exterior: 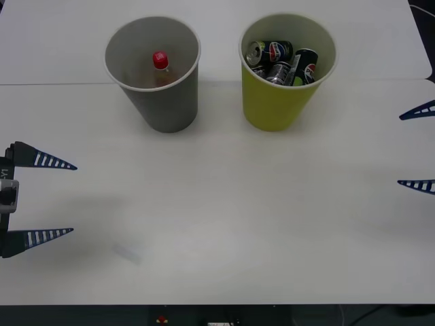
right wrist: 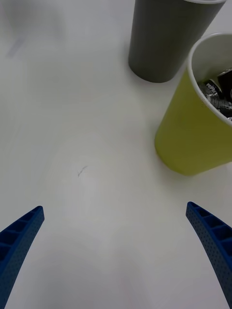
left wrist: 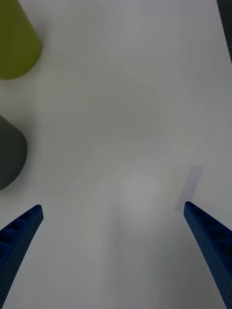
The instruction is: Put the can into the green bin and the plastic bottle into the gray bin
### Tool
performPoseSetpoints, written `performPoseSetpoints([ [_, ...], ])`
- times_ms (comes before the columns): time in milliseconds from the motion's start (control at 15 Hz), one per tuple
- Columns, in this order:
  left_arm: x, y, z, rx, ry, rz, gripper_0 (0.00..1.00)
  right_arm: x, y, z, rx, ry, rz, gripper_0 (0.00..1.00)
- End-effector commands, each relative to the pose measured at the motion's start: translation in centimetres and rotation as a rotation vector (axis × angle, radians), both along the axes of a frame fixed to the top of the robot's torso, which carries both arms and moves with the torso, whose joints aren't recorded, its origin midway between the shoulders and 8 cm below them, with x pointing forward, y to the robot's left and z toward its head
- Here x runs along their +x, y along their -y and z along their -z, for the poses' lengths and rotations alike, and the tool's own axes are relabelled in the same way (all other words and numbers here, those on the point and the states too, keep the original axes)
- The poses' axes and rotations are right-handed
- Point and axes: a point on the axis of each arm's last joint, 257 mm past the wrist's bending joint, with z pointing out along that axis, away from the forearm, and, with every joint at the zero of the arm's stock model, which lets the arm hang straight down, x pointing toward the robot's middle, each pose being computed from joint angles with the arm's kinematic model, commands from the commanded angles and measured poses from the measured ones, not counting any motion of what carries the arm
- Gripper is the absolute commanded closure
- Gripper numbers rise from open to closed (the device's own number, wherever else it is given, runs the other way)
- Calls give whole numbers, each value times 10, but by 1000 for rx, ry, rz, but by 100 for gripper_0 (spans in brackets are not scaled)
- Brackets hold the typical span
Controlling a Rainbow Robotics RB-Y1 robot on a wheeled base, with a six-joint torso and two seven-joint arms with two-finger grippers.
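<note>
The bottle (exterior: 160, 62) is standing inside the gray bin (exterior: 170, 109) and the can (exterior: 304, 66) is lying among other cans (exterior: 272, 53) in the green bin (exterior: 275, 105), both bins sitting on the table (exterior: 224, 217). The left gripper (exterior: 41, 197) and right gripper (exterior: 416, 148) are hovering spread and empty at the table's edges. Little looks left to go wrong, though a stray arm sweep could be tipping a bin.

Two bins stand on the table: one gray (exterior: 153, 75), one green (exterior: 287, 71). One bottle (exterior: 160, 66). About four cans (exterior: 282, 61).
</note>
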Motion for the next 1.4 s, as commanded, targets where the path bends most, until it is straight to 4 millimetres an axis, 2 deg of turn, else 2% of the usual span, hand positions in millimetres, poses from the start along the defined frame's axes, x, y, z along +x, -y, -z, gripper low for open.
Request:
performPoseSetpoints([
  [67, 0, 0, 0, 0, 0, 0, 0, -7, 1, 13, 10, -28, 0, 0],
  [533, 0, 0, 0, 0, 0, 0, 0, -29, -7, 37, 74, -67, -32, 0],
  [1067, 0, 0, 0, 0, 0, 0, 0, -46, -2, 56, 58, -93, -43, 0],
  [1400, 0, 0, 0, 0, 0, 0, 0, -46, 3, 53, 55, -80, -35, 0],
])
